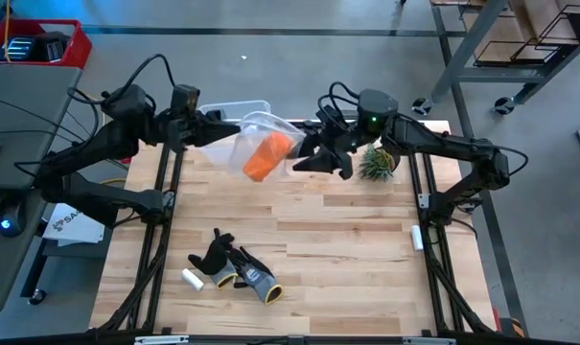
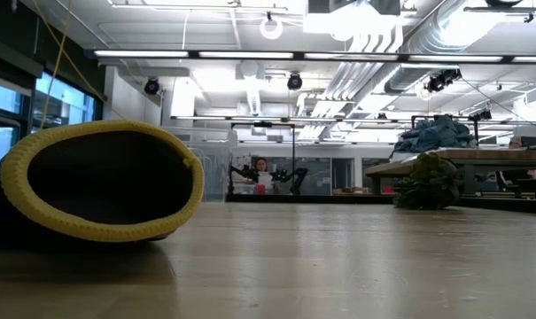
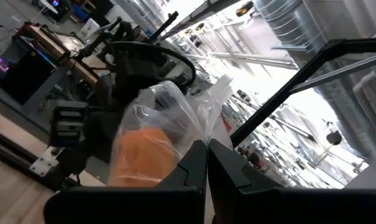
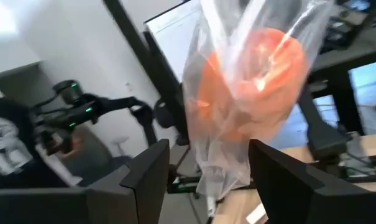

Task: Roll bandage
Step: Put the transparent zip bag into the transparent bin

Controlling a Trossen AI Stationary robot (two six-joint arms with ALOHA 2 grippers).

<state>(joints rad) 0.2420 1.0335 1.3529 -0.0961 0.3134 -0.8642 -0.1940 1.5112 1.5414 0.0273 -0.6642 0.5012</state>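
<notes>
The bandage (image 1: 266,155) is a bright orange bundle inside a clear plastic bag (image 1: 261,129), held up above the far middle of the table. My left gripper (image 1: 224,125) is shut on the bag's left side. My right gripper (image 1: 304,158) is open at the bag's right side. In the right wrist view its two fingers (image 4: 147,177) stand on either side of the bag (image 4: 237,93) with a gap on each side. The left wrist view shows the bandage (image 3: 141,155) through the film. My left gripper pinches the bag's thin film (image 3: 199,127) between its two shut fingers, at the bag's edge on the side away from the bandage. The fingers come about level from the table's left. The bag is lifted clear of the table and sags toward my right gripper.
A pair of black-grey-yellow gloves (image 1: 234,266) and a small white cylinder (image 1: 192,279) lie near the front left. One glove cuff (image 2: 99,182) fills the low view's left. A green tufted thing (image 1: 376,163) sits at the far right, a clear container (image 1: 234,107) at the far edge.
</notes>
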